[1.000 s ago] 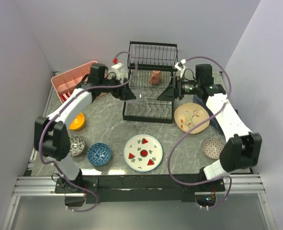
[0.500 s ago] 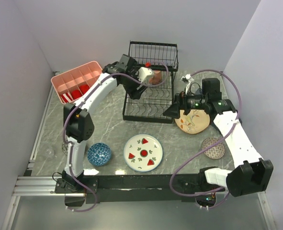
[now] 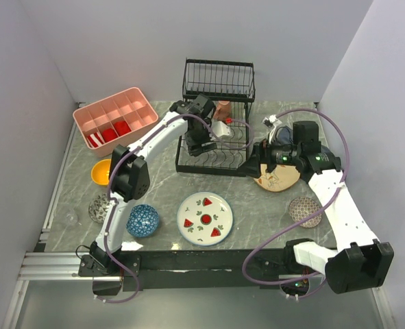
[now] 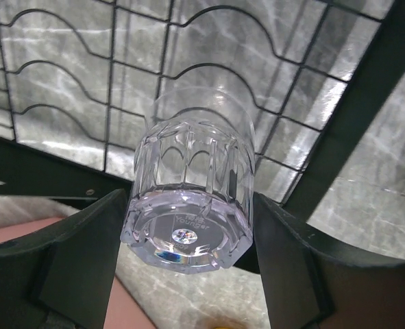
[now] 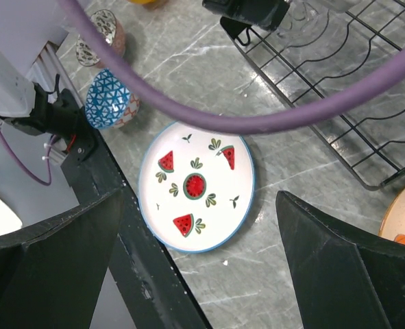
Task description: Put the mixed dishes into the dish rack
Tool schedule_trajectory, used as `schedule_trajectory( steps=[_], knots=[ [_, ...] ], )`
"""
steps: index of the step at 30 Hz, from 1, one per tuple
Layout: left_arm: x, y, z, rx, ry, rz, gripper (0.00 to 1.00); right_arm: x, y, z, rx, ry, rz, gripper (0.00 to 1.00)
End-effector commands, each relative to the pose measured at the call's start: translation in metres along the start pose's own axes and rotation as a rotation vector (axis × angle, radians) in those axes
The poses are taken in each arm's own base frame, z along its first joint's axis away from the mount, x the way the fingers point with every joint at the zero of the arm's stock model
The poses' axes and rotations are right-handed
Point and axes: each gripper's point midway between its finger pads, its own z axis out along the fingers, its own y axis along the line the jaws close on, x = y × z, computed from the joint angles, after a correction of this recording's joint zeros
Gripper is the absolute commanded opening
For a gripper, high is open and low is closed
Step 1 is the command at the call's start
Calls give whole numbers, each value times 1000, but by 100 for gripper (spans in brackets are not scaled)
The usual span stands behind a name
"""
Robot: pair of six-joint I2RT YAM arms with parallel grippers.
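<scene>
The left arm (image 3: 157, 133) has swung in over the black wire dish rack (image 3: 212, 169), jaws gripping the clear faceted glass tumbler (image 4: 188, 205) just above the slotted base, so setting-down looks next, while the right arm (image 3: 330, 186) has drawn back, jaws open and empty.

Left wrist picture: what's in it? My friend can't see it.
A clear glass is gripped on both sides by the left gripper, with its base facing the camera. Behind it are the wavy wires of the black rack and the grey table.
</scene>
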Motion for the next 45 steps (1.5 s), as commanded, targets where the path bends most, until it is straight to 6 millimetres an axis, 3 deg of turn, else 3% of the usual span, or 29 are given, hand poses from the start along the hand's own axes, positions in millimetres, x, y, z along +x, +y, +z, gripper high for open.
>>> schedule_trajectory(
  steps=[1, 2, 5, 8, 10, 16, 19, 20, 24, 27, 30, 31, 33, 34, 35, 36, 37, 38, 39, 40, 41, 42, 43, 44, 45],
  knots=[
    [-7, 20, -8, -83, 3, 37, 14, -4, 1, -6, 15, -35, -38, 100],
    [-6, 23, -4, -95, 11, 38, 25, -4, 1, -7, 16, -36, -35, 100],
    [-4, 26, -1, -112, 19, 38, 43, -4, 1, -7, 15, -42, -36, 100],
    [-15, 32, -8, -147, -25, 33, 59, -4, 0, -9, 21, -45, -37, 100],
    [-28, 38, -20, -178, -80, 33, 60, -4, 0, -9, 24, -46, -38, 100],
    [-53, 42, -48, -247, -200, 38, 78, -6, -1, -11, 39, -54, -36, 100],
    [-48, 43, -47, -267, -181, 40, 84, -9, -4, -11, 61, -60, -34, 100],
    [-47, 45, -44, -280, -184, 34, 92, -9, -4, -12, 62, -60, -34, 100],
    [-50, 48, -38, -304, -202, 28, 97, -10, -4, -11, 59, -65, -28, 100],
    [-64, 58, -52, -350, -265, 0, 99, -11, -2, -13, 60, -65, -31, 100],
    [-81, 60, -86, -407, -336, 15, 96, -9, -3, -15, 75, -59, -43, 100],
    [-88, 60, -108, -437, -374, 21, 96, -9, -4, -16, 86, -60, -54, 100],
    [-90, 54, -129, -452, -401, 22, 97, -8, -3, -19, 97, -66, -90, 100],
    [-95, 48, -161, -466, -468, 24, 97, -7, -3, -19, 95, -62, -125, 100],
    [-88, 39, -159, -445, -468, 12, 97, -5, -3, -17, 103, -53, -142, 100],
    [-85, 30, -194, -471, -532, -9, 98, -4, -4, -16, 107, -40, -168, 100],
    [-75, 15, -181, -432, -537, -18, 98, -2, -5, -14, 107, -24, -181, 100],
    [-70, 10, -187, -438, -568, -43, 98, -1, 2, -8, 88, -6, -212, 100],
    [-62, 1, -217, -453, -649, -114, 98, 3, -4, -3, 101, 27, -237, 99],
    [-47, -14, -196, -411, -637, -151, 98, 4, -4, 1, 101, 44, -260, 96],
    [-38, -18, -198, -422, -650, -202, 99, 2, -6, 5, 117, 56, -288, 77],
    [-29, -26, -216, -428, -714, -307, 98, 4, -11, 16, 143, 92, -340, 59],
    [-13, -36, -195, -407, -703, -360, 97, 3, -16, 21, 175, 104, -373, 32],
    [-3, -39, -193, -409, -715, -491, 91, -3, -23, 30, 210, 100, -410, 0],
    [10, -40, -198, -419, -732, -561, 86, -1, -25, 39, 247, 126, -476, 0]
  ],
)
